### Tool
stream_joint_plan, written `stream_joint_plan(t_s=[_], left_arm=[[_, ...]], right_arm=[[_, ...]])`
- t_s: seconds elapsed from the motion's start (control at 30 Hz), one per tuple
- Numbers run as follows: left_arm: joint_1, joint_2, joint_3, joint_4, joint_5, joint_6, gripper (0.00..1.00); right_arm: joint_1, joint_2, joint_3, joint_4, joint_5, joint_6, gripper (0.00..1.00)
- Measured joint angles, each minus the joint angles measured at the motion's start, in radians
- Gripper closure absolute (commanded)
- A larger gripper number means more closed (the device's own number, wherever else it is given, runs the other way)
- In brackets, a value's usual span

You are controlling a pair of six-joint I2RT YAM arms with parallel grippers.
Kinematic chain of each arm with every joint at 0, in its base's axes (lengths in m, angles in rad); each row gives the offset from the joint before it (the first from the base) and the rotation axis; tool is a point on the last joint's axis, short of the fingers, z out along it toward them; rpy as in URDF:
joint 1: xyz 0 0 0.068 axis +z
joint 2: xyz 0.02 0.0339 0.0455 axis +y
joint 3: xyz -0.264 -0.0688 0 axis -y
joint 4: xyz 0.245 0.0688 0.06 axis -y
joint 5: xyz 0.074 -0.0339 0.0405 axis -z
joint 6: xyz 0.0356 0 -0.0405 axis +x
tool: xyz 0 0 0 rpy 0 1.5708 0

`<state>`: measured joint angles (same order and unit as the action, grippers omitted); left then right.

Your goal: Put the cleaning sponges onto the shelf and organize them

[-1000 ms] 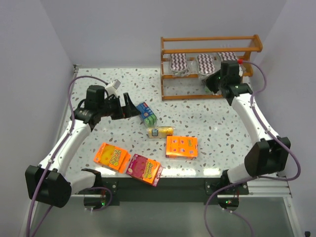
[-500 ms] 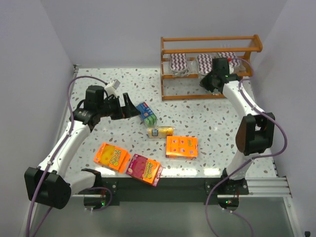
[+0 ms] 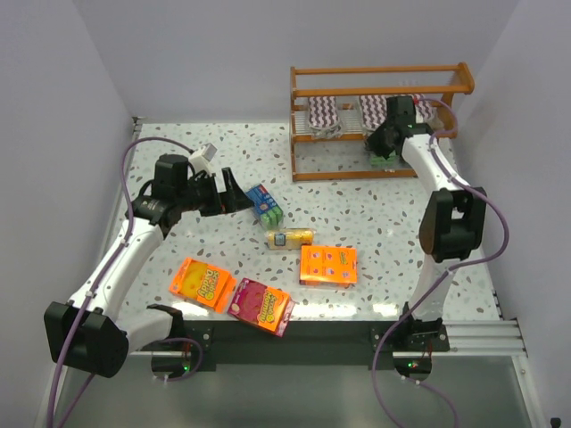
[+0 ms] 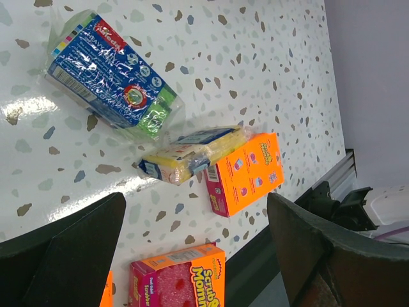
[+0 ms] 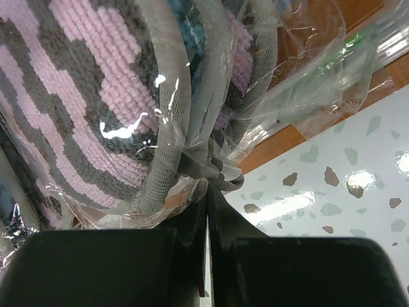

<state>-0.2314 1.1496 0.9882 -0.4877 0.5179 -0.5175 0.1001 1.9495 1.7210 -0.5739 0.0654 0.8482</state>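
Observation:
The orange-brown shelf stands at the far right and holds zigzag oval pads on its middle tier. My right gripper is at the shelf front, shut on the clear wrap of a zigzag pad; its fingertips pinch the bunched wrap just above the wooden rail. My left gripper is open and empty, hovering left of a blue-and-green pack that also shows in the left wrist view. A yellow block with a blue label lies nearby on the table, also in the left wrist view.
An orange box, a pink-and-orange box and an orange pack lie near the table's front edge. A green item sits low at the shelf. Walls close the table on the left, back and right.
My right arm has swung its elbow in toward the shelf and the gripper has shifted a little left along the middle tier. The left arm has not moved.

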Motion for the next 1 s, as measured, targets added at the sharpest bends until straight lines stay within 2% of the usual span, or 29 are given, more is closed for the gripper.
stream_joint_plan(t_s=[0.13, 0.27, 0.43, 0.47, 0.53, 0.57, 0.63, 0.77, 0.83, 1.0], left_arm=[[0.000, 0.000, 0.000, 0.000, 0.000, -0.008, 0.02], [0.000, -0.002, -0.002, 0.002, -0.001, -0.015, 0.02], [0.000, -0.003, -0.014, 0.007, 0.000, -0.019, 0.02], [0.000, -0.003, -0.020, 0.009, 0.000, -0.019, 0.02], [0.000, -0.002, -0.029, 0.010, 0.002, -0.022, 0.02], [0.000, -0.002, -0.032, 0.010, 0.002, -0.022, 0.02], [0.000, 0.000, -0.035, 0.011, 0.003, -0.022, 0.02], [0.000, 0.009, -0.035, 0.016, 0.002, -0.022, 0.02], [0.000, 0.009, -0.035, 0.016, 0.002, -0.022, 0.02], [0.001, 0.000, -0.035, 0.008, -0.011, -0.021, 0.02]], right_arm=[[-0.012, -0.009, -0.025, 0.026, -0.044, -0.013, 1.00], [-0.017, -0.103, -0.174, 0.065, -0.144, -0.032, 0.96], [0.008, -0.319, -0.392, 0.066, -0.243, -0.100, 0.73], [0.016, -0.360, -0.423, 0.058, -0.254, -0.118, 0.65], [0.038, -0.423, -0.460, 0.042, -0.272, -0.166, 0.56], [0.056, -0.443, -0.467, 0.034, -0.274, -0.192, 0.50], [0.109, -0.454, -0.459, 0.010, -0.267, -0.259, 0.44], [0.327, -0.417, -0.417, -0.021, -0.190, -0.388, 0.34], [0.421, -0.393, -0.400, -0.018, -0.179, -0.433, 0.32], [0.510, -0.306, -0.314, -0.029, -0.128, -0.526, 0.31]])
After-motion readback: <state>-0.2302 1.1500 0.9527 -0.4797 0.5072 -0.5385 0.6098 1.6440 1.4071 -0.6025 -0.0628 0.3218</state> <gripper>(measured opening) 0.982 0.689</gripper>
